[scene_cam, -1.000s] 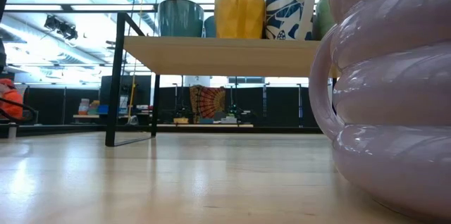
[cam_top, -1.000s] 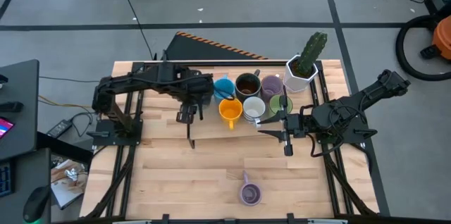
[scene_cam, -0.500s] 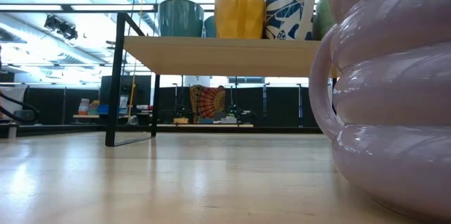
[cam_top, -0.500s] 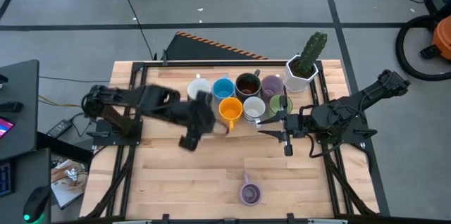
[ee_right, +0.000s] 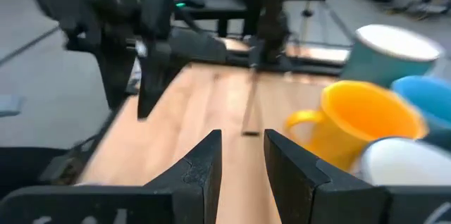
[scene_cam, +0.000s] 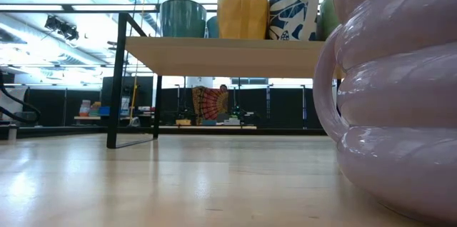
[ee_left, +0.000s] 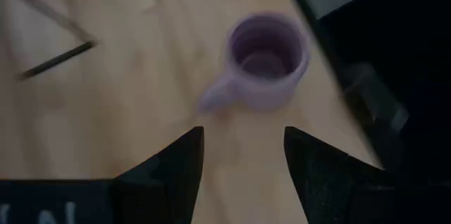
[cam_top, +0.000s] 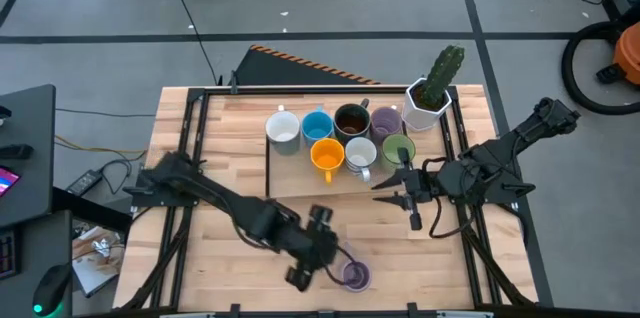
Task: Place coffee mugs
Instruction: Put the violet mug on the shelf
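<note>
Left fingers (ee_left: pixel 243 171) are partly open, nothing between them, still well above the height of my purple mug (cam_top: pixel 355 276) near the table's front edge (cam_top: pixel 330 310). Right gripper (cam_top: pixel 400 198) looks parted, empty, beside the shelf.

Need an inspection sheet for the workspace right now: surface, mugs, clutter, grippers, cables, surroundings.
Surface: wooden table with a raised shelf at the back.
Job's things: seven mugs grouped on the shelf; one purple mug alone at the front edge, upright.
Clutter: cactus pot at the shelf's back right corner.
Grippers: left gripper open, fingers well above the purple mug's height, not holding it; right gripper empty, by the shelf's right end.
Cables: black cable on the floor behind the table.
Surroundings: vacuum at right, desk at left.
</note>
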{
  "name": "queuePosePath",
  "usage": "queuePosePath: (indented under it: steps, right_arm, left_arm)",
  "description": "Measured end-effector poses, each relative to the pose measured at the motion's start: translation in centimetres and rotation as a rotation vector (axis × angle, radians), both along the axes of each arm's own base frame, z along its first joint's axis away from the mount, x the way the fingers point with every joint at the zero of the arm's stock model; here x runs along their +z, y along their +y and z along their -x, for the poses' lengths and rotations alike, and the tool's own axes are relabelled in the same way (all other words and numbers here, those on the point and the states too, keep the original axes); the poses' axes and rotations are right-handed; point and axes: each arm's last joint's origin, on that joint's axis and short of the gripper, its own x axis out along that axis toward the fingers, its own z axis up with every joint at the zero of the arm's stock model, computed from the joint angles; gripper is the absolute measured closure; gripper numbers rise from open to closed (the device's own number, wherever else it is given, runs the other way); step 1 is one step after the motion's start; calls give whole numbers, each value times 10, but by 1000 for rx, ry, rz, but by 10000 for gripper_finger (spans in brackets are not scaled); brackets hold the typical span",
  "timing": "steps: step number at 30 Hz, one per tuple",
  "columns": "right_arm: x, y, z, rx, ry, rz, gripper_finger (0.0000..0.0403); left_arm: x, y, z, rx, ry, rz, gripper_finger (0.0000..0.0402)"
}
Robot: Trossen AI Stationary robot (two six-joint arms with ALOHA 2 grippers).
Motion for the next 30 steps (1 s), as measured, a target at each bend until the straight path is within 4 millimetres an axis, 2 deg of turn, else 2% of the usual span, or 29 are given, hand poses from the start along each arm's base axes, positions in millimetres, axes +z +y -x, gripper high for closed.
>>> queuePosePath:
  steps: [3,7,12,21,27,30]
  right_arm:
    - [-2,8,5,46,27,-38,290]
    - [-5,23,14,110,52,-53,290]
    - [-5,41,27,199,58,-73,290]
    - [-6,65,53,286,70,-88,290]
    - [-7,74,66,295,68,-79,290]
    - [-7,76,70,304,67,-76,290]
  left_arm:
    - [-20,-14,-18,24,-29,75,210]
    - [-30,-21,-35,53,-130,104,220]
    - [-34,-13,-49,85,-208,30,221]
    - [-81,10,-79,231,-121,55,221]
    - [-95,15,-82,249,-52,95,221]
    - [-94,14,-80,241,-25,128,221]
